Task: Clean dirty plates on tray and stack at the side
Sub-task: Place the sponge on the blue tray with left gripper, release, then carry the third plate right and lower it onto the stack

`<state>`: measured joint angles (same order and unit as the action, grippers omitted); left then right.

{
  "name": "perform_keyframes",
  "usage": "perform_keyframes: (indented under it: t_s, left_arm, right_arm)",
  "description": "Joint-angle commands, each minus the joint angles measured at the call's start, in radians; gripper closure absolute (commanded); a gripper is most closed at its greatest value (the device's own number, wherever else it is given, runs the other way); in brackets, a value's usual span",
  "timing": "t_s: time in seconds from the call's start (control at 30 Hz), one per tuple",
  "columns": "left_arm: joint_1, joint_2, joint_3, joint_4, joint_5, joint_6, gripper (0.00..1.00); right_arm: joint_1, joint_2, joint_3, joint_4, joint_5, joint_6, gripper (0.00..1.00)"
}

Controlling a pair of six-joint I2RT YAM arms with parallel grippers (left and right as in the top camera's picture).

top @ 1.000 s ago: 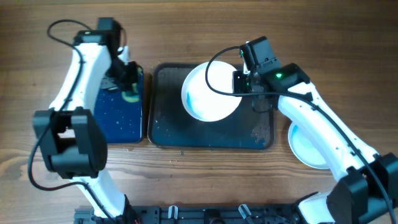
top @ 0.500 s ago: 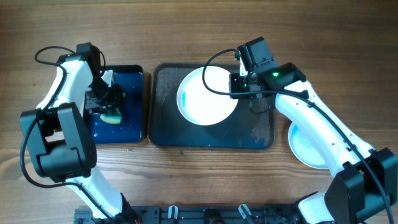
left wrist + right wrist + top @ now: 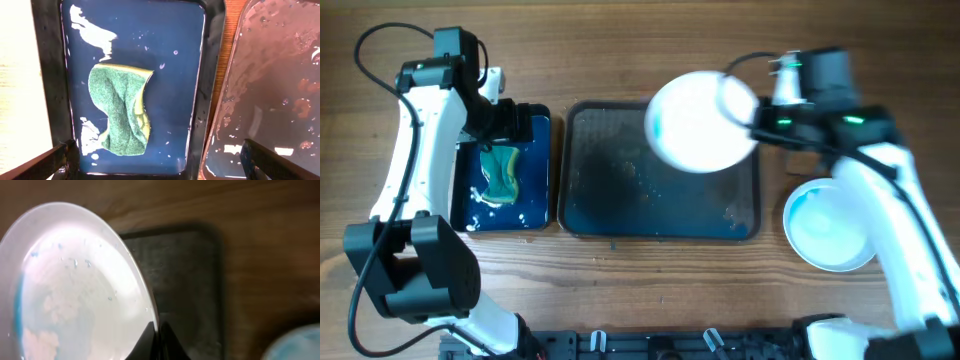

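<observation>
Grey tray [image 3: 620,185]: centre of the table [image 3: 620,50]; holds a wet film, droplets and specks. Small tray [image 3: 535,195]: black rim, blue floor, just beside the grey tray on its left; holds shallow water and one crumpled green sponge [image 3: 502,172]. Held plate [image 3: 700,122]: white, blue-smeared, raised over the grey tray's far right corner, its rim pinched between the closed fingers of the right gripper [image 3: 760,115]. Second plate [image 3: 830,225]: turquoise-tinged, flat on the table right of the grey tray. Left gripper [image 3: 157,150]: jaws spread wide, empty, above the sponge. Only the left wrist view shows that spread. Only the right wrist view shows the pinch and the plate's tilt.
</observation>
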<state>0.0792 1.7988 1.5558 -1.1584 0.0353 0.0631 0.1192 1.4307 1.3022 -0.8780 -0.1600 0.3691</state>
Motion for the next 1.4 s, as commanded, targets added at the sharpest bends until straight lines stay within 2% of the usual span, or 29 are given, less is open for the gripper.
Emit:
perform_keyframes:
  t_s: [0.0, 0.2, 0.4, 0.83, 0.93, 1.03, 1.37]
  left_arm:
    - [-0.005, 0.0, 0.008, 0.062, 0.008, 0.008, 0.0]
    - [-0.005, 0.0, 0.008, 0.074, 0.008, 0.008, 0.0]
    - [-0.004, 0.0, 0.008, 0.074, 0.008, 0.008, 0.0]
    - [-0.005, 0.0, 0.008, 0.074, 0.008, 0.008, 0.0]
    - [-0.005, 0.0, 0.008, 0.074, 0.008, 0.008, 0.0]
    - [-0.005, 0.0, 0.008, 0.074, 0.008, 0.008, 0.0]
    - [-0.005, 0.0, 0.008, 0.074, 0.008, 0.008, 0.0]
  right_arm:
    - [-0.201, -0.071, 0.002, -0.079, -0.016, 0.045, 0.96]
    - [-0.507, -0.066, -0.105, -0.171, 0.024, 0.079, 0.96]
    - [-0.665, -0.068, -0.299, -0.154, 0.032, 0.076, 0.96]
    - [-0.792, -0.072, -0.52, -0.024, 0.24, 0.131, 0.96]
    - [-0.79, -0.071, -0.529, 0.008, 0.191, 0.086, 0.95]
    - [-0.79, -0.071, -0.533, -0.001, 0.176, 0.064, 0.88]
    - [-0.79, -0.071, -0.668, 0.063, 0.131, 0.041, 0.94]
